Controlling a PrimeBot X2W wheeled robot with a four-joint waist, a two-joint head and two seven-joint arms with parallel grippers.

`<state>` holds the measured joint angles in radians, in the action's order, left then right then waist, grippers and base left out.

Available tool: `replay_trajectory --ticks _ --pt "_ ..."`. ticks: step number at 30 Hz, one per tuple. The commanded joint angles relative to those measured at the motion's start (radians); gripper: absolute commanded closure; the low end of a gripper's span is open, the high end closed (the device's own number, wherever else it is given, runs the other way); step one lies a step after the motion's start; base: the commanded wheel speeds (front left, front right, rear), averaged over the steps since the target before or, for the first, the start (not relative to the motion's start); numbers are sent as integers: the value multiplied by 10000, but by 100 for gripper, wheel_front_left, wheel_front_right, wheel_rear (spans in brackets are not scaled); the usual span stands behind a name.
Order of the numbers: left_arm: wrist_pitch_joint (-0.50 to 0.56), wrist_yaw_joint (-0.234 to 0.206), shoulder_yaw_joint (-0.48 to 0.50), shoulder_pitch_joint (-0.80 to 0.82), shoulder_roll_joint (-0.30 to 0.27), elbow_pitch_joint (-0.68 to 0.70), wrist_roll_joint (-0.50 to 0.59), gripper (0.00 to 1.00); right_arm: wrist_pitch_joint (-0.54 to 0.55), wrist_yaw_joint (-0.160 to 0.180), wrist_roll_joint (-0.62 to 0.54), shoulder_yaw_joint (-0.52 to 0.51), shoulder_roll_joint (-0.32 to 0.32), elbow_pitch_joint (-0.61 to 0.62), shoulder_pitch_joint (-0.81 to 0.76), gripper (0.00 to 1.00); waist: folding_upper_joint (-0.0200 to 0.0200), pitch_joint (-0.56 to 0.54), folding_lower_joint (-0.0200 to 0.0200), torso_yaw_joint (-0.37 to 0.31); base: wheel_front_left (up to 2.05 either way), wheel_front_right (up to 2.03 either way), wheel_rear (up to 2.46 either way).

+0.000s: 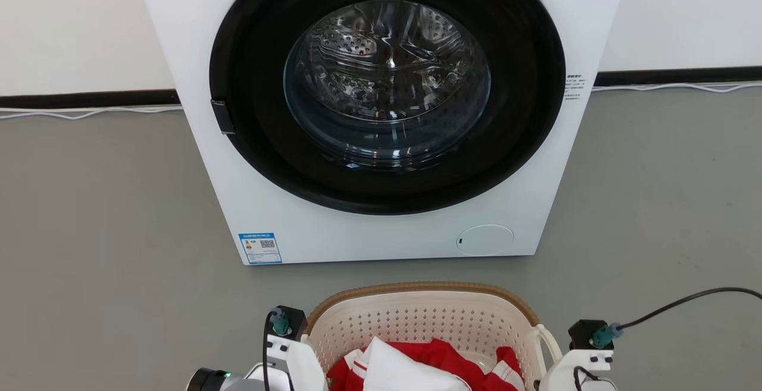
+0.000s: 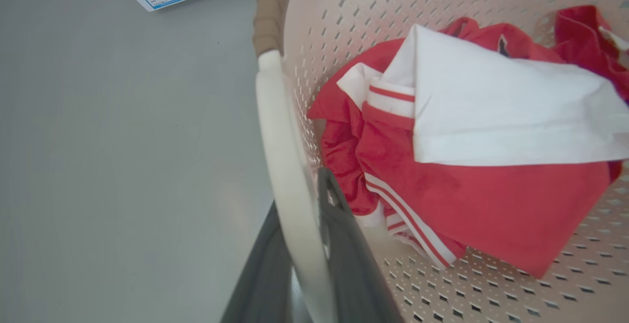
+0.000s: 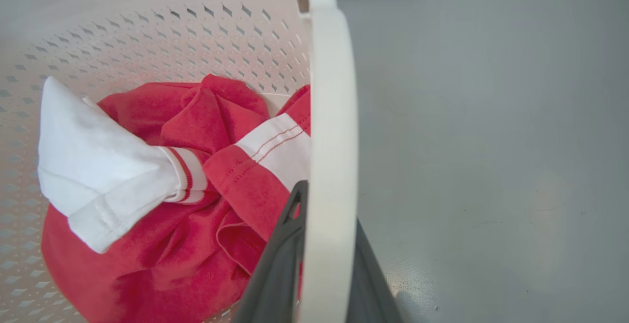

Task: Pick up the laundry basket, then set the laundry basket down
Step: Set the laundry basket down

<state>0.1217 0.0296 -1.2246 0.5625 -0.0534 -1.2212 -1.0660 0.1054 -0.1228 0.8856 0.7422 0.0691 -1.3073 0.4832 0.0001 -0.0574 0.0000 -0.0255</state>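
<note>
The left gripper point(image 2: 300, 200) pinches the left handle point(image 2: 277, 131) and the right gripper point(image 3: 328, 207) the right handle point(image 3: 331, 82) of the laundry basket point(image 1: 417, 319), just before the washing machine point(image 1: 369, 236). Grasp seems made; next, an even, level lowering to the floor, then release.

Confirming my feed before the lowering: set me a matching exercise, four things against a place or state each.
1. cream-white perforated plastic laundry basket
2. crumpled red-and-white cloth garments
3. white front-loading washing machine
4. left gripper, two dark fingers

A. at the wall
B. clamped on a white loop handle
C. inside the basket
D. in front of the washer door

Pairs: 1-D, 2-C, 3-A, 4-B.
</note>
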Motion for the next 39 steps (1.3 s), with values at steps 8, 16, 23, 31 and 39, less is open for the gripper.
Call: replay_trajectory --ticks 8,16,23,31,39 --pt "-190 84 15 413 32 101 -32 100 -353 -79 221 389 -189 201 636 100 -1 107 0 24 0 0 0" --pt "-415 -43 28 633 32 -44 -86 100 -577 -79 442 658 -189 209 808 100 -1 525 0 58 0 0 0" --pt "-715 -135 67 1071 32 -205 -79 100 -1003 -79 659 856 -189 336 1161 100 -1 1370 0 143 0 0 0" --pt "-1355 -325 92 1930 -14 -406 88 100 -1623 -79 756 1130 -189 429 1879 100 -1 2594 0 254 0 0 0" --pt "-1795 -425 108 2723 -26 -523 199 100 -2163 -79 779 1389 -189 365 2574 100 -1 3773 0 250 0 0 0"
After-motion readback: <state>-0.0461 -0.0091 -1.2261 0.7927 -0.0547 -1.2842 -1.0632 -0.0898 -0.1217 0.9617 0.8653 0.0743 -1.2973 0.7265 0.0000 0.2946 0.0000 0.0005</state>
